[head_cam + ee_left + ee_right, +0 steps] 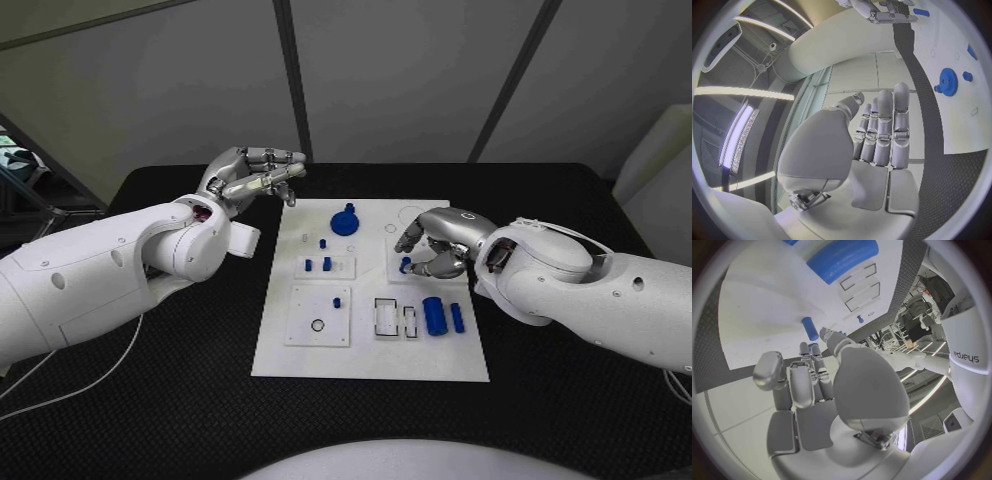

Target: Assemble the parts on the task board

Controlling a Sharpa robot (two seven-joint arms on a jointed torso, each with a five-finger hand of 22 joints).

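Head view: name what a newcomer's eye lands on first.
The white task board at the middle of the black table, scattered with small blue parts, a blue gear at its far end. The right robot hand hovers over the board's right side; the left robot hand is raised beyond its far left corner.

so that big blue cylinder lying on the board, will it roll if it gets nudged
Probably. The blue cylinder lies on its side on the flat board, so a sideways push should roll it. It looks smooth and rigid, perhaps slippery between fingers. Likely light, judging by its plastic look.
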